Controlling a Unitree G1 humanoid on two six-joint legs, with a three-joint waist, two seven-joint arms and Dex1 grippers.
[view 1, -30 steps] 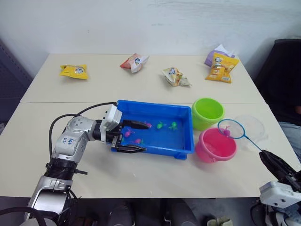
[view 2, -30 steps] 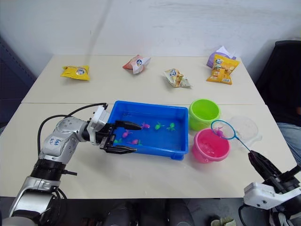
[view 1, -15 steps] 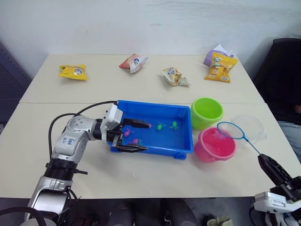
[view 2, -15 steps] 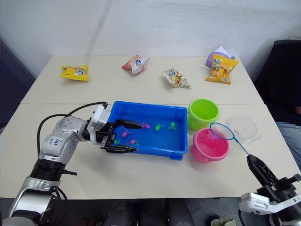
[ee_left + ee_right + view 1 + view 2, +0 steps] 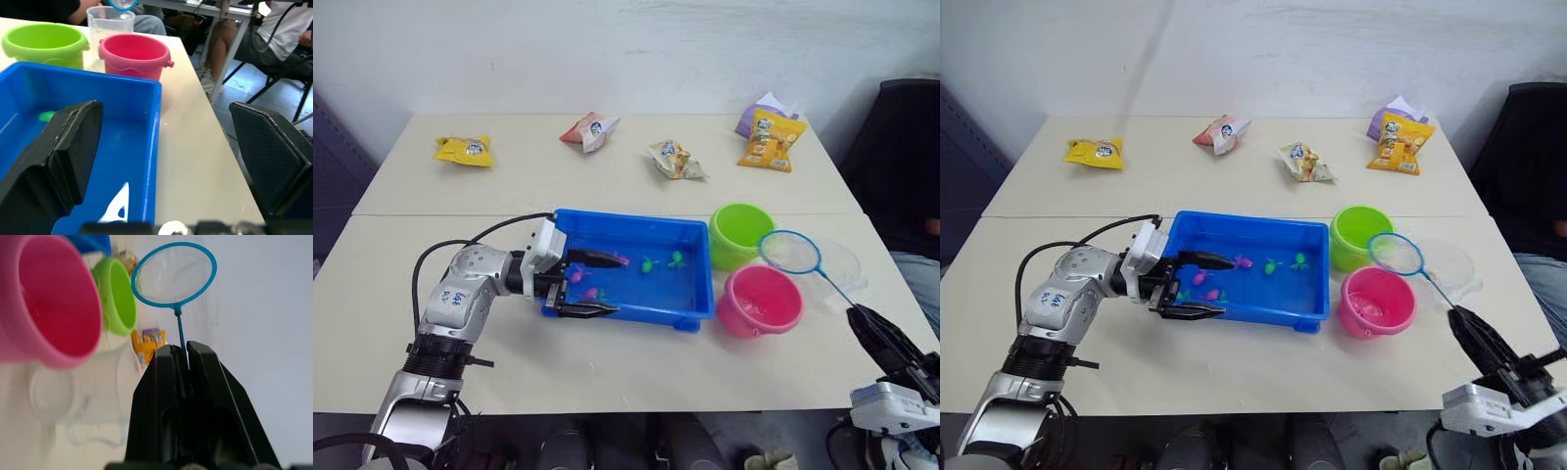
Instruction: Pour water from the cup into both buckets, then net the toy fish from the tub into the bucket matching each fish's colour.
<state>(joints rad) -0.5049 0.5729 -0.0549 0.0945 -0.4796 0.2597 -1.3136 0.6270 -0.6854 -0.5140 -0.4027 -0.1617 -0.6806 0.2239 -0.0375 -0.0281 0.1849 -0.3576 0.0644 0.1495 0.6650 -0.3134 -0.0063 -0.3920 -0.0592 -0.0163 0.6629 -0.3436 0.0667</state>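
The blue tub (image 5: 631, 218) holds several tiny pink fish (image 5: 623, 260) and green fish (image 5: 649, 262). My left gripper (image 5: 617, 285) is open at the tub's left end, one finger over the water and the other along the near wall (image 5: 152, 127). To the tub's right stand the lime green bucket (image 5: 729, 253) and, nearer, the pink bucket (image 5: 744, 323). The clear cup (image 5: 845, 272) sits right of them. My right gripper (image 5: 874, 336) is shut on the net's stick. The blue hoop (image 5: 173, 274) looks empty and hovers above the table between the green bucket and the cup.
Snack packets lie along the table's far side: yellow (image 5: 465, 149), red and white (image 5: 589, 129), a crumpled one (image 5: 674, 159), orange and purple (image 5: 766, 139). A black chair (image 5: 901, 157) stands at the right edge. Seated people's legs (image 5: 259, 39) show beyond the table.
The net carried a pink fish over the pink bucket. Now the hoop is empty and has moved back, toward the green bucket and cup. The left arm has held still.
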